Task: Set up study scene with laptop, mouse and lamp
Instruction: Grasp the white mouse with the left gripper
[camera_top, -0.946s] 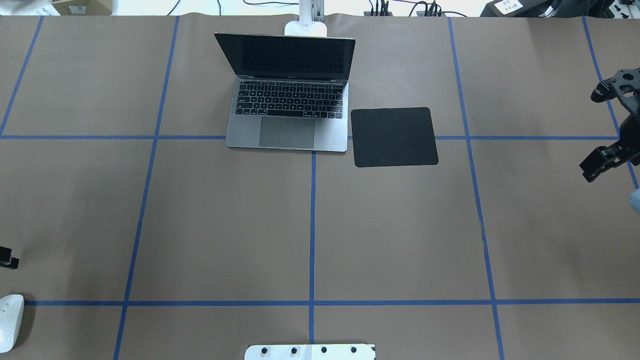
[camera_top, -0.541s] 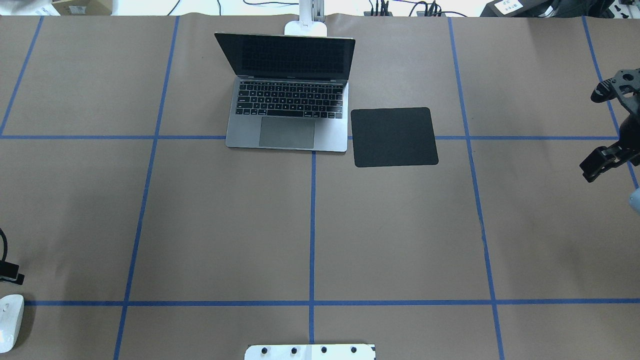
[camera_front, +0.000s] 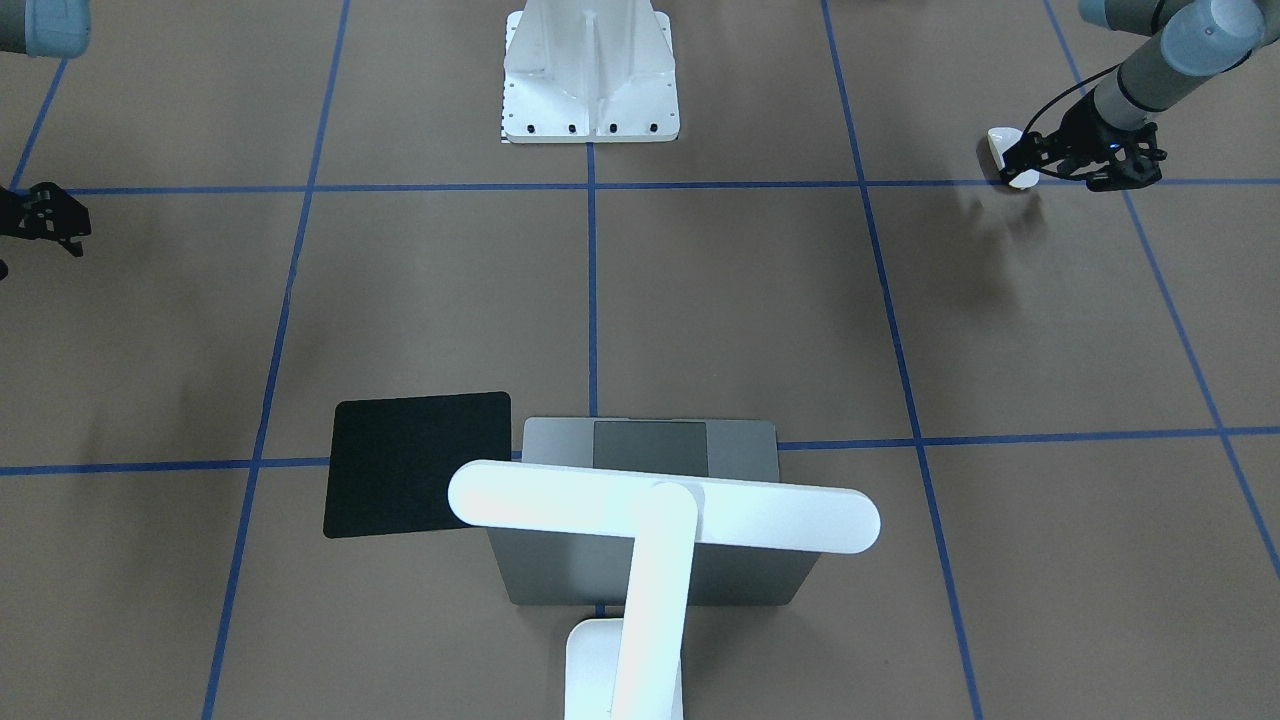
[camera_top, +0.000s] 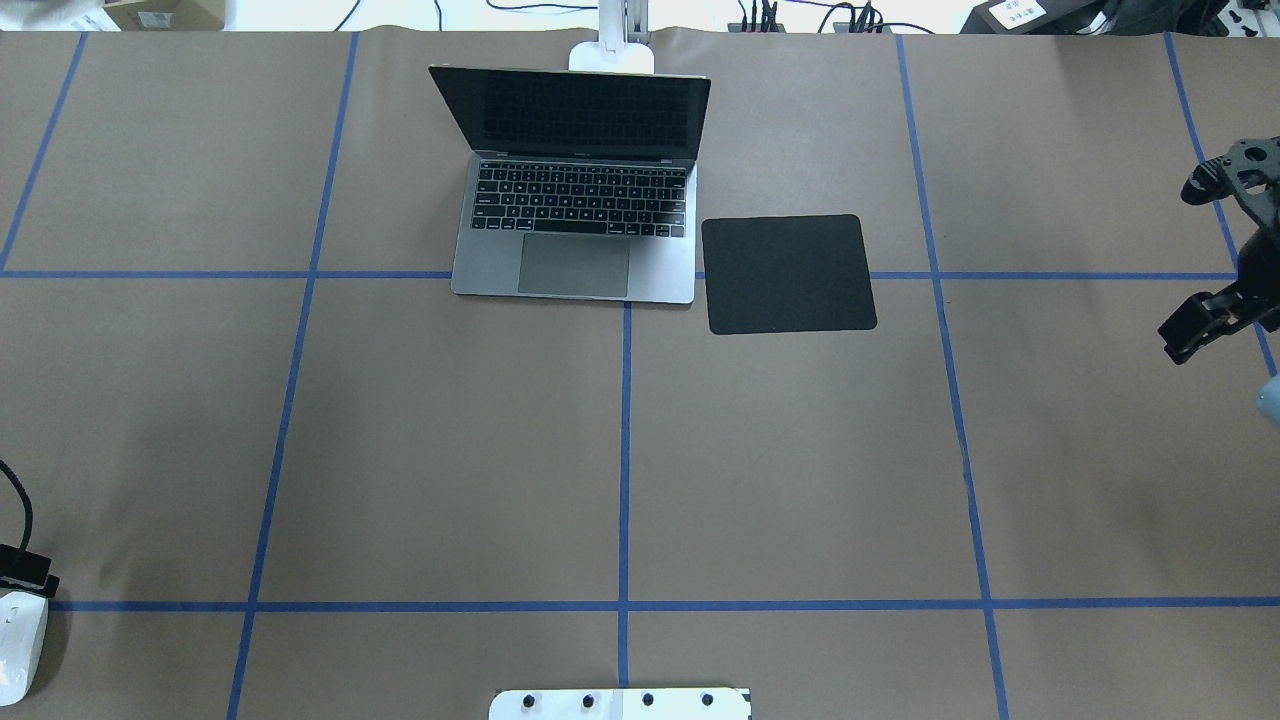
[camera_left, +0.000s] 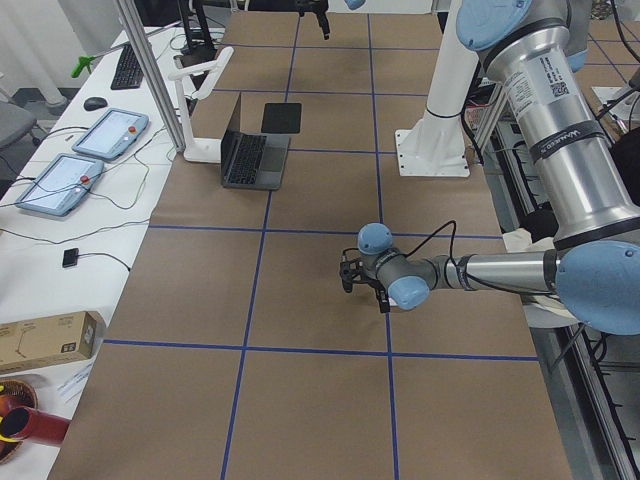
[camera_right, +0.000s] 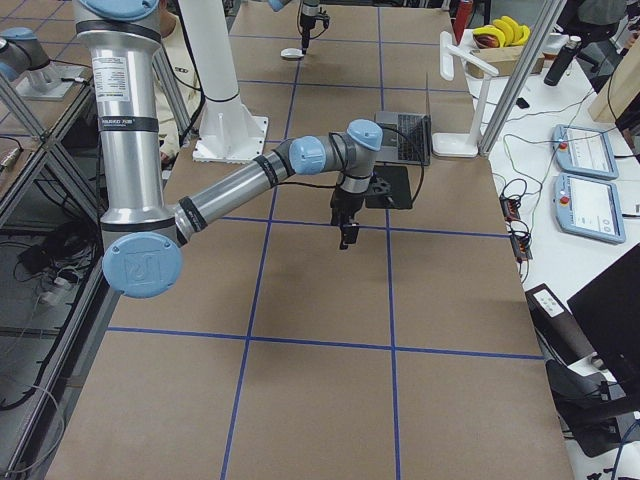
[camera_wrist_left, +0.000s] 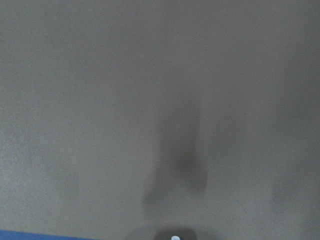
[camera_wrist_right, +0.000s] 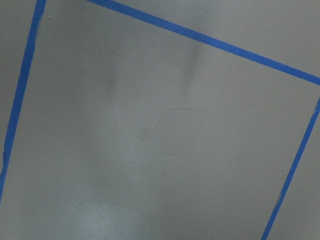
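The big brown middle of the table is open, so a gripper can pass across it from the left or the right. At the far middle the laptop stands with its lid up. The lamp holds its long bar behind the laptop, so the way down from above is open there. The black pad just right of the laptop lies flat. A white bracket sits at the near edge.
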